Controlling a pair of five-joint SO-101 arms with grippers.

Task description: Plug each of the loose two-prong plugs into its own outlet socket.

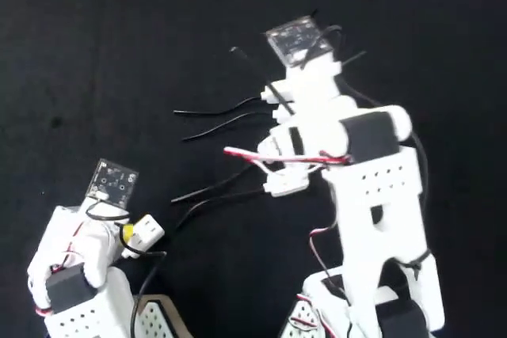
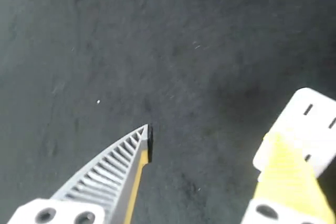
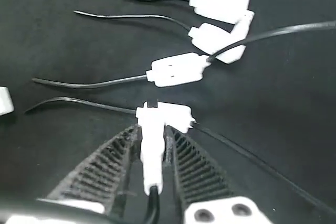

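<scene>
**Two-arm plug insertion, single moment.** Right gripper (image 3: pixel 153 132): jaws drawn narrow, with the two dark ribbed fingers (image 3: pixel 107 166) clamping a white plug (image 3: pixel 151 156) lengthwise between them. A black cable (image 3: pixel 152 211) leaves the plug's rear end between the finger bases. Just ahead of the fingertips, the plug's front end is held well above the table and only overlaps in view the nearest socket (image 3: pixel 168 115), a white body lying crosswise to the plug. The prongs are not seated. Farther ahead of this gripper, stepping away in a row, lie the second socket (image 3: pixel 176 70), the third socket (image 3: pixel 215 38) and the fourth socket (image 3: pixel 218 3), the last two close together. Each trails a thin black lead (image 3: pixel 105 82) off to the same side.

Left gripper (image 2: pixel 209 136): jaws wide apart, with a grey ribbed finger (image 2: pixel 113 174) on one side and a yellow finger (image 2: pixel 286 177) on the other. Between them shows only the black table cloth (image 2: pixel 157 51). A white slotted block (image 2: pixel 310 124) lies at the tip of the yellow finger, outside the gap and unclamped; whether it touches that finger cannot be told. From above, the same block (image 1: pixel 145 231) sits just beside the left gripper, well apart from the right arm (image 1: pixel 372 187) and the socket row
</scene>
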